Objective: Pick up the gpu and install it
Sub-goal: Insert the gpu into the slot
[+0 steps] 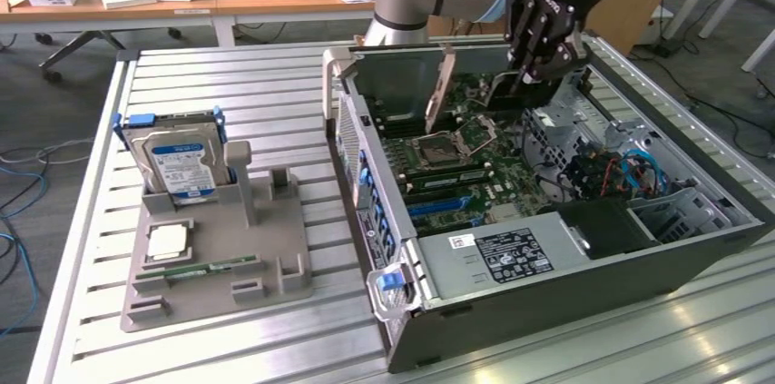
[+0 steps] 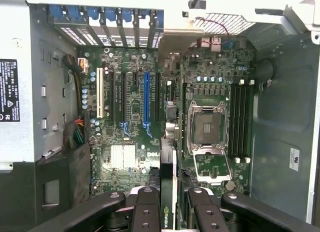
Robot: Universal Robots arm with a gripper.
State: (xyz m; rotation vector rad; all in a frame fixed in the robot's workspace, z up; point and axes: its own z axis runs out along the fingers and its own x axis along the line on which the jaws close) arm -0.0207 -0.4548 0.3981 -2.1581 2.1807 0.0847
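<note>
In the exterior view, the gripper point(image 1: 534, 73) is clamping the gpu point(image 1: 476, 98) from above. The card is hanging on edge inside the open computer case point(image 1: 582, 298), over the far part of the motherboard point(image 1: 485, 175). Its long silver bracket point(image 1: 440, 84) is facing the exterior view's left, toward the case's slotted rear wall. Whether its lower edge is touching a slot cannot be told. On the exterior view's left, well apart from the case, a grey holder point(image 1: 218, 248) is carrying a hard drive point(image 1: 180, 162) and a memory stick point(image 1: 200, 268).

In the wrist view, the gripper point(image 2: 172, 194) is looking down along the card. Its two fingers point(image 2: 146, 207) are pressing on opposite faces of the gpu point(image 2: 167, 167), which is showing edge-on between the blue slot point(image 2: 146, 99) and the processor socket point(image 2: 206, 129).

The card is probably handling as light and stiff, yet fragile. Its bare circuit face and contact edge are likely tolerating little squeezing or twisting. The upper edge by the black cooler, where the fingers are sitting now, seems the sound place to hold. Smooth faces may be letting it slip or tilt under push-down force.
</note>
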